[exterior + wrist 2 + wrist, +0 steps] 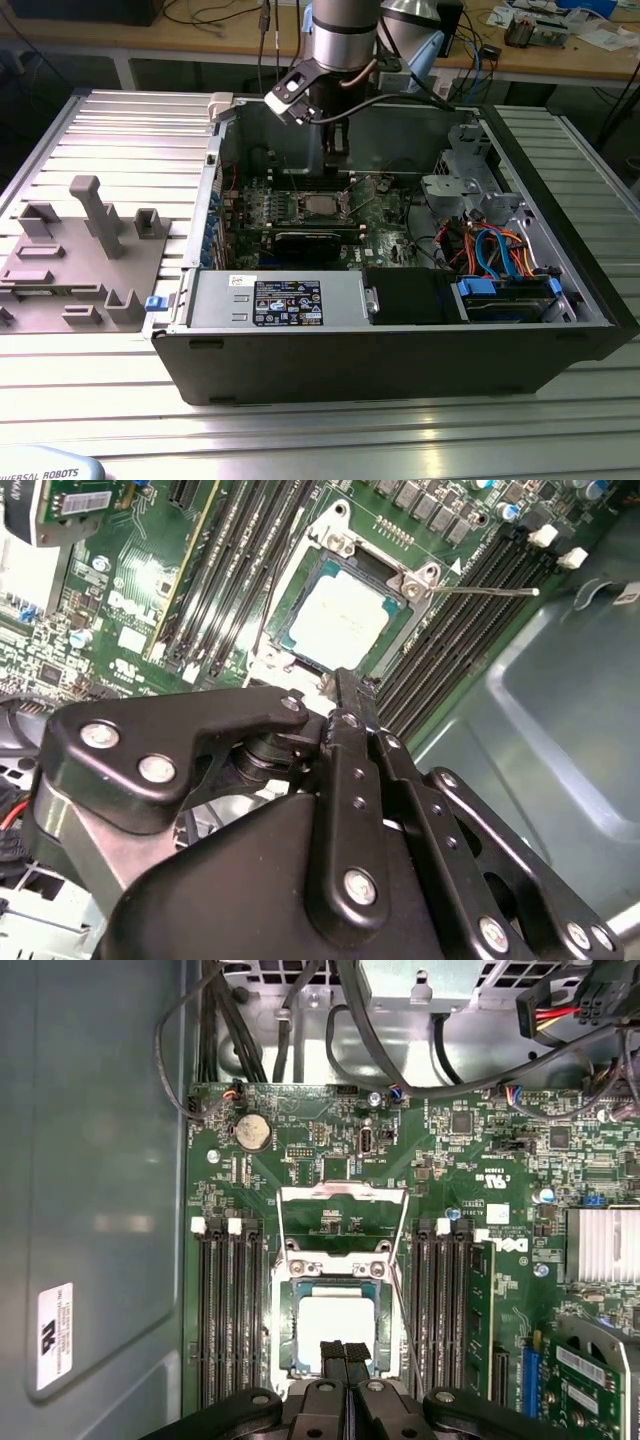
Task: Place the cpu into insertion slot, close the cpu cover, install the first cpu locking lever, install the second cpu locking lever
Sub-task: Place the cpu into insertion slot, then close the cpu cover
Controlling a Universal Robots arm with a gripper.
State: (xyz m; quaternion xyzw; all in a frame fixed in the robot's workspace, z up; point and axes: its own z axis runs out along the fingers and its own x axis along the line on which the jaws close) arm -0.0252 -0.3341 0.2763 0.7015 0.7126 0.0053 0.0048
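Silver-grey cpu [333, 1325] inside the insertion slot [282, 1340], cpu cover [340, 1192] open, pincer [345, 1348] closed just above.

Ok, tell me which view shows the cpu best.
The second wrist view: the cpu shows whole, close and unobstructed. In the first wrist view the gripper overlaps its edge; in the exterior view it looks tiny.

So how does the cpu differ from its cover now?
The cpu is a solid square with a pale metal top; the cpu cover is a thin frame with an open middle. The cpu lies flat in the slot; the cover is swung open, off it. Both are silvery metal.
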